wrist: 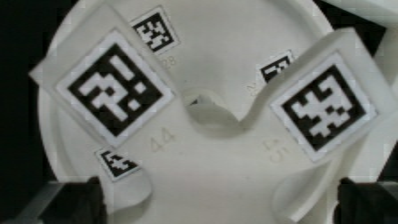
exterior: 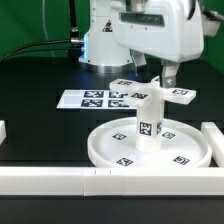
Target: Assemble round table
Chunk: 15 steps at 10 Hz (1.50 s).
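Border bars [exterior: 60,180] lay nearest; beyond, the disc [exterior: 110,150] held the upright leg [exterior: 149,122]. My hand [exterior: 165,82] was open above the foot piece [exterior: 168,96] atop it; I feared misaligned seating would tilt the leg.
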Each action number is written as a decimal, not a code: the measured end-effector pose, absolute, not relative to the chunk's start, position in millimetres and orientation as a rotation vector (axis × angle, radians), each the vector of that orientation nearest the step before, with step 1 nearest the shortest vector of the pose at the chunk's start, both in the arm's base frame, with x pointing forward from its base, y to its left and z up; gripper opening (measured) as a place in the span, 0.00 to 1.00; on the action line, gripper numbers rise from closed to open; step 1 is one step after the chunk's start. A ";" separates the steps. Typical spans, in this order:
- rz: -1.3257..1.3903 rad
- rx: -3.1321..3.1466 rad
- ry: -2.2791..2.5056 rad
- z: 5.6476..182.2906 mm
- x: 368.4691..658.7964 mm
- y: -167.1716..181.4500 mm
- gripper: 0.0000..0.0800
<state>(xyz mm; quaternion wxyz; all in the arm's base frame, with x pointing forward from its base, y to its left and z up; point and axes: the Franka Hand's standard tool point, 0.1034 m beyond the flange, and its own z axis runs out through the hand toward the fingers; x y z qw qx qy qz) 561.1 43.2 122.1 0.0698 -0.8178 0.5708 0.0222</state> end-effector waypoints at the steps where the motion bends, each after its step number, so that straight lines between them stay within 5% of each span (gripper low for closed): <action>1: 0.061 -2.470 1.690 132.6 562.1 46.8 0.81; 5: 0.046 -2.569 1.531 132.4 561.7 47.9 0.81; 15: -0.059 -3.030 0.085 128.1 563.7 44.1 0.81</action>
